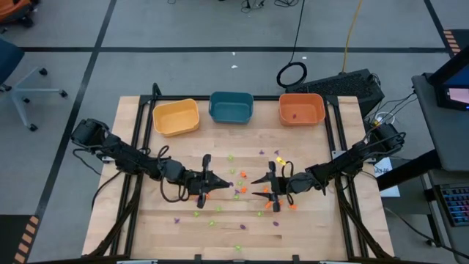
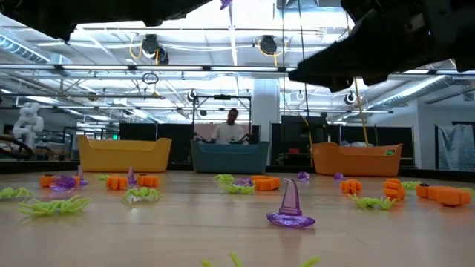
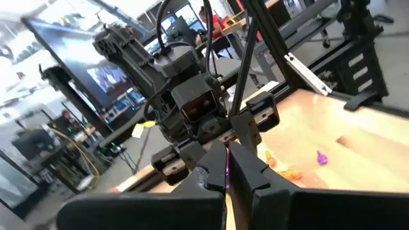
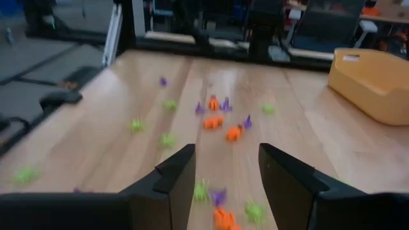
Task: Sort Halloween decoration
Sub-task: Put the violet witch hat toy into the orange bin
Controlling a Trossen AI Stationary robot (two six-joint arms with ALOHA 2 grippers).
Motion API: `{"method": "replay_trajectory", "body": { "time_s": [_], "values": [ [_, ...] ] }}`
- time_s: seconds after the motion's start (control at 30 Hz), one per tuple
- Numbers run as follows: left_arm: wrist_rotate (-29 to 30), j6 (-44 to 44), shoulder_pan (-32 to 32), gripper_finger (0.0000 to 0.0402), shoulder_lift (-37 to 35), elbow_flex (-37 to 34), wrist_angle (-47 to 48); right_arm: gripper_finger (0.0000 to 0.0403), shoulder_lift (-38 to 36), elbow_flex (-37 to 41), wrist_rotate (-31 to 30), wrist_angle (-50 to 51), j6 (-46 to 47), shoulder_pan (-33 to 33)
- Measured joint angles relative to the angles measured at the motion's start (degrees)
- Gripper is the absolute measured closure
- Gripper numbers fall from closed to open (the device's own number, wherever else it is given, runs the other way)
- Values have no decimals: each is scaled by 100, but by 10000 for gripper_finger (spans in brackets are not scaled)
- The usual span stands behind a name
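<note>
From above, my left hand (image 1: 213, 182) hangs over the middle of the wooden desk (image 1: 139, 220), pointing toward my right hand (image 1: 262, 184), which faces it from the other side. Halloween trinkets (image 1: 236, 192) in orange, light green and purple lie scattered across the desk between and below both hands. A yellow bin (image 1: 176, 117), a teal bin (image 1: 231, 107) and an orange bin (image 1: 301, 108) stand in a row along the far edge.

At desk level, a purple witch hat (image 2: 289, 206) stands upright nearest the camera, with green spiders (image 2: 52, 205) and orange pieces (image 2: 116, 181) spread behind it.

In my left wrist view, my left hand's fingers (image 3: 249, 169) are pressed together on a thin purple trinket (image 3: 225, 168).

In my right wrist view, my right hand's fingers (image 4: 176, 176) stand apart and hold nothing, above the scattered trinkets.
</note>
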State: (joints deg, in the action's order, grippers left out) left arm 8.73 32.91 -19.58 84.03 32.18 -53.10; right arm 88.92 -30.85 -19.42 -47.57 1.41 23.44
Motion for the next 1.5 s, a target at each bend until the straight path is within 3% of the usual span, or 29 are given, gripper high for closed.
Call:
{"method": "replay_trajectory", "body": {
  "time_s": [0.27, 0.4, 0.87, 1.5],
  "values": [
    [11, -1262, 5, 401, 0, 0, -48, 243, 0, -51, -36, -874, 225, 0],
    [29, -1863, 5, 402, 0, 0, -47, 243, 156, -406, -450, -851, 168, -18],
    [193, -1887, 5, 402, 0, 0, 35, 243, 1155, -1620, -456, -686, -376, -319],
    [490, -1865, 126, 401, 1, 0, 323, 242, 1204, -1731, -293, -695, -470, -351]
  ]
}}
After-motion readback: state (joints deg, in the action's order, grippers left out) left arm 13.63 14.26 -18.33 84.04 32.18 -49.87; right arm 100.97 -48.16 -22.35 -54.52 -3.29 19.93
